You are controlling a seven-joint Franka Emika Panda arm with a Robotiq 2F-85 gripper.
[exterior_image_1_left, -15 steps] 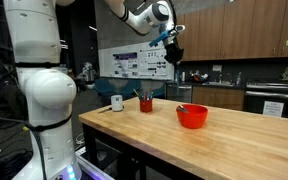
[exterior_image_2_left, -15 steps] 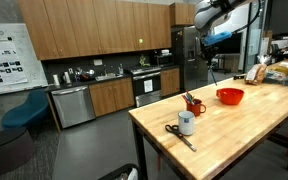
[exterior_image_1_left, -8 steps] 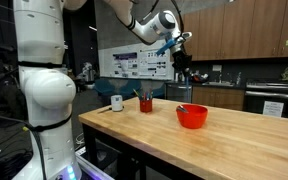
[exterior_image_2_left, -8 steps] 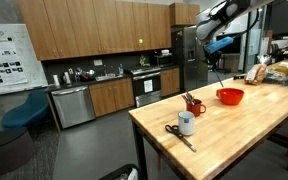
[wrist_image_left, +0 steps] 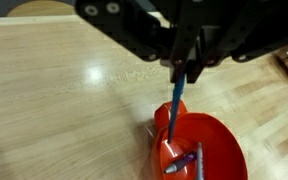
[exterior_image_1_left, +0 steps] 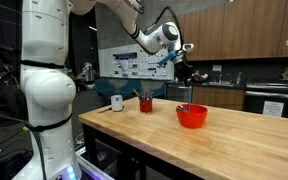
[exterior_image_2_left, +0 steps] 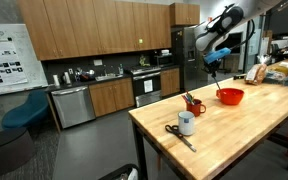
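My gripper (wrist_image_left: 184, 68) is shut on a thin blue-handled utensil (wrist_image_left: 175, 103) that hangs straight down from the jaws. Its lower end reaches into a red bowl (wrist_image_left: 222, 135) on the wooden table (wrist_image_left: 54, 90). Two other utensils lie inside the bowl. In both exterior views the gripper (exterior_image_1_left: 184, 72) (exterior_image_2_left: 212, 58) hovers high above the red bowl (exterior_image_1_left: 192, 117) (exterior_image_2_left: 230, 97), and the utensil (exterior_image_1_left: 188, 92) dangles between them.
A red cup with utensils (exterior_image_1_left: 146, 103) (exterior_image_2_left: 194, 106) and a white mug (exterior_image_1_left: 117, 102) (exterior_image_2_left: 187, 123) stand further along the table. Scissors (exterior_image_2_left: 177, 133) lie near the mug. Boxes and bags (exterior_image_2_left: 274, 72) crowd the table's far end. Kitchen cabinets (exterior_image_2_left: 94, 100) line the wall behind.
The arm has swung across and lowered, bringing the gripper and the dangling utensil over the red bowl. The jaws have stayed shut.
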